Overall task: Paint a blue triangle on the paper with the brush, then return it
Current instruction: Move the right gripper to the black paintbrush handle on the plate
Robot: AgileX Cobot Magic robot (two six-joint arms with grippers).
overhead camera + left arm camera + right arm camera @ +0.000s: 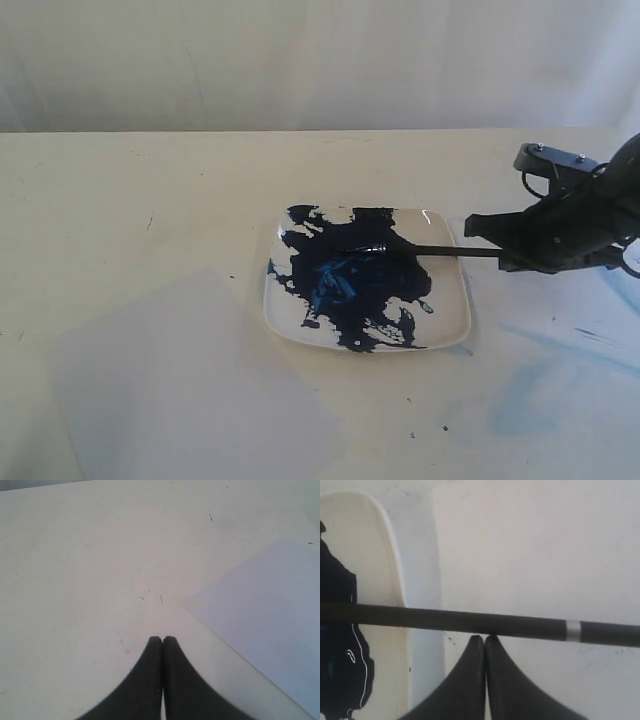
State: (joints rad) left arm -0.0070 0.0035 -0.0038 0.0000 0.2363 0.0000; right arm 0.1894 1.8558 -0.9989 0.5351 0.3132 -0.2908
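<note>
The brush tip is lost in dark paint; the paper is cut off below.

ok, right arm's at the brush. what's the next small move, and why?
Probably open the right gripper and straddle the handle. Its jaws are shut, and the brush crosses just past their tips, ungripped, with its bristles in the paint on the plate. The paper is blank.
</note>
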